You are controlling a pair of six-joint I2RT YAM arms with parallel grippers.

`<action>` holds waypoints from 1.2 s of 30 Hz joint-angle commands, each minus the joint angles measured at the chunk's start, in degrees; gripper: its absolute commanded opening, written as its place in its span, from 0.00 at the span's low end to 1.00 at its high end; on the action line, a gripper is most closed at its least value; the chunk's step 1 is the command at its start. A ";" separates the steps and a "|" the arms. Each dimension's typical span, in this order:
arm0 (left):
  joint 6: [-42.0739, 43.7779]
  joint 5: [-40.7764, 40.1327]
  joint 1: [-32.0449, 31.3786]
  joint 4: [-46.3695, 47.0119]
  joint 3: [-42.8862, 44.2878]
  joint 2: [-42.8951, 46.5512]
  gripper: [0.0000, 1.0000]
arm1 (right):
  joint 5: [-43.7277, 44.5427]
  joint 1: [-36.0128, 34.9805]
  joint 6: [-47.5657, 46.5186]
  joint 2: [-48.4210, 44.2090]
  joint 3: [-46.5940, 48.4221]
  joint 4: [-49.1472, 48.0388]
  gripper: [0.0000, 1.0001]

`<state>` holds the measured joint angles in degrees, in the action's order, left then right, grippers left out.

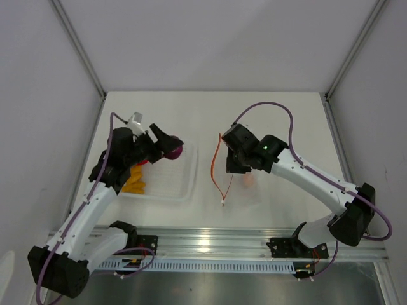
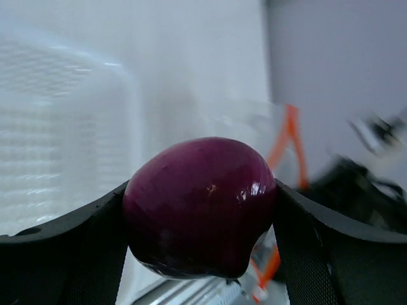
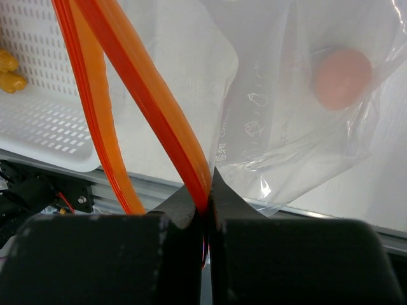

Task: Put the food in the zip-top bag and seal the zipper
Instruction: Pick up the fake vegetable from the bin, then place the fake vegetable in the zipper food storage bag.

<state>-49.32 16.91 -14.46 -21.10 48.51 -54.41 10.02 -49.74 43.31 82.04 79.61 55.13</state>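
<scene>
The purple piece (image 2: pixel 200 210) is clamped between the fingers of the left hand (image 1: pixel 168 147), above the far right corner of the tray (image 1: pixel 181 190). That is the side nearest the bag (image 3: pixel 273 114), and I judge it is held there ready to cross to the bag's mouth.

The bag stands right of the tray. The right hand (image 3: pixel 206 190) is clenched on one lip of the zipper (image 3: pixel 146 89) and holds it up off the tabletop (image 1: pixel 273 121). The other lip sags away, which keeps the mouth gaping toward the tray. A pale round thing shows through the film; I cannot tell whether it lies inside the bag or under it.

The yellow piece (image 1: pixel 135 182) lies at the tray's left end. The red piece (image 1: pixel 142 162) is just beyond it, mostly hidden by the left arm.

The tray's right wall stands between the purple piece and the mouth. The slack lip and the right hand itself crowd the opening.
</scene>
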 commanded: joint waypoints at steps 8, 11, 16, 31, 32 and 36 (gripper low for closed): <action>-1.31 30.38 -15.85 37.79 -2.28 -4.03 0.55 | -3.25 -0.10 2.04 -0.65 2.56 -1.78 0.00; -1.13 27.93 -18.23 36.94 -2.72 -5.18 0.55 | -4.13 -0.36 2.48 -1.53 2.30 -2.40 0.00; 0.01 23.02 -20.96 32.99 -1.51 -7.11 0.55 | -4.75 -0.71 3.36 -2.59 2.65 -3.19 0.00; 7.20 12.64 -25.79 16.15 1.49 -13.61 0.56 | -4.13 -1.24 3.89 -4.34 3.35 -2.66 0.00; 7.92 9.75 -26.14 14.27 2.63 -13.79 0.58 | -4.05 -1.24 3.89 -4.52 3.35 -2.66 0.00; 8.71 5.60 -26.32 9.94 3.52 -13.53 0.58 | -4.04 -1.33 3.71 -4.78 3.62 -2.58 0.00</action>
<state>-44.53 31.94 -40.42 -3.20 50.89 -67.05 7.99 -50.22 45.84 80.14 80.49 55.86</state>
